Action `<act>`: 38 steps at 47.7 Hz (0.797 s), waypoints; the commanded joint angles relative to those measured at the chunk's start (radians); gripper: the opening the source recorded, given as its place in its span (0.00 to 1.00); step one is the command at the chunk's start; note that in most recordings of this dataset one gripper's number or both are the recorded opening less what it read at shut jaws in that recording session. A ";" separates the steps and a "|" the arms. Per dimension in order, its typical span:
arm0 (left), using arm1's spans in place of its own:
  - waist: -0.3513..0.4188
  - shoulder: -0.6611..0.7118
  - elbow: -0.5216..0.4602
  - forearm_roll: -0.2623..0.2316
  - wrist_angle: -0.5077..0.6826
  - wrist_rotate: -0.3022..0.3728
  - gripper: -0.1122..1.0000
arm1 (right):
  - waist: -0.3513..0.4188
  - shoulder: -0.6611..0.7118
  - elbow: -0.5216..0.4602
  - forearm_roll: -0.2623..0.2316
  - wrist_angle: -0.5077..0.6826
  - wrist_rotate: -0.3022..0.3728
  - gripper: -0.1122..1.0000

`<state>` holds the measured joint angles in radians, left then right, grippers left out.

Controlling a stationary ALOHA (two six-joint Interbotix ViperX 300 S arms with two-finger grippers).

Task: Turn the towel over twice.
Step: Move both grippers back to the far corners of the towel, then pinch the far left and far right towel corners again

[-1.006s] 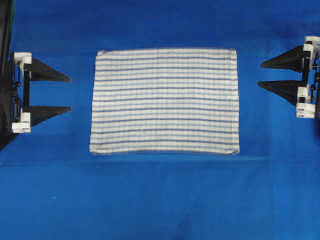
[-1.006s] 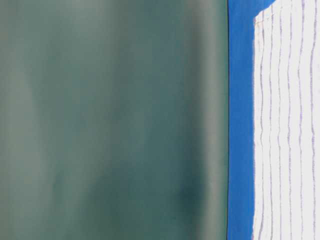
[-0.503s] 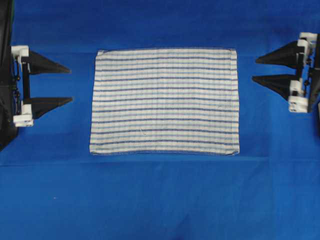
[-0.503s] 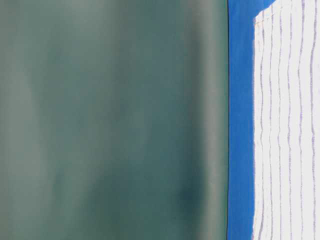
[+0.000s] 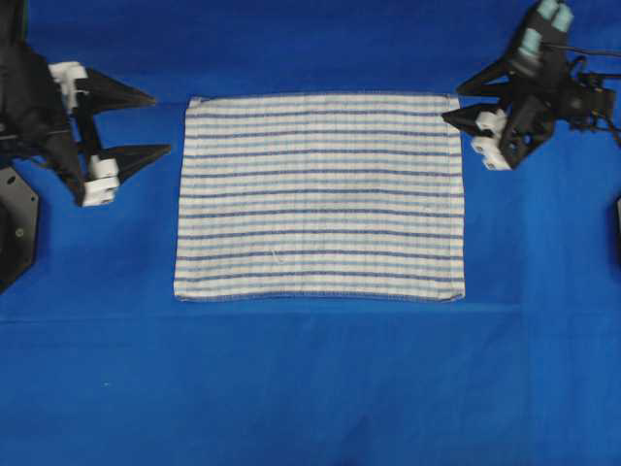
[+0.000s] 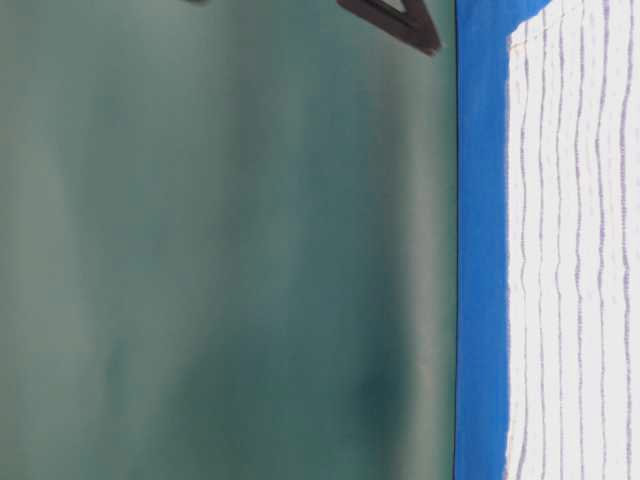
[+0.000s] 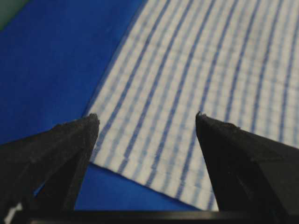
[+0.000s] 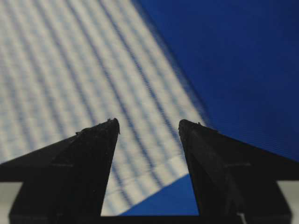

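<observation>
The towel, white with thin dark-blue stripes, lies flat and spread out on the blue table covering. My left gripper hangs open just off the towel's far left corner, its fingers pointing at the left hem. My right gripper is open at the far right corner, fingertips at the towel's edge. In the left wrist view the towel shows between the open left gripper. The right wrist view has the towel corner under the open right gripper. Neither gripper holds anything.
Blue covering surrounds the towel on all sides, with wide room toward the near edge. In the table-level view the towel lies flat, and one black finger hangs above the table; I cannot tell whose it is.
Both arms have swung inward and toward the far side, from well off the towel's sides to its two far corners. Both grippers stayed open. The towel has not moved.
</observation>
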<state>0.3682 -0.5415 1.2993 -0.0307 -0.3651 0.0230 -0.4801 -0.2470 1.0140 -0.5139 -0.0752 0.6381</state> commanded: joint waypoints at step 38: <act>0.176 0.586 -0.164 0.002 -0.222 0.005 0.80 | -0.115 0.253 -0.087 -0.038 0.005 -0.005 0.63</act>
<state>0.5415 0.0522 1.1459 -0.0307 -0.5783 0.0261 -0.5906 0.0123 0.9403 -0.5492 -0.0644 0.6351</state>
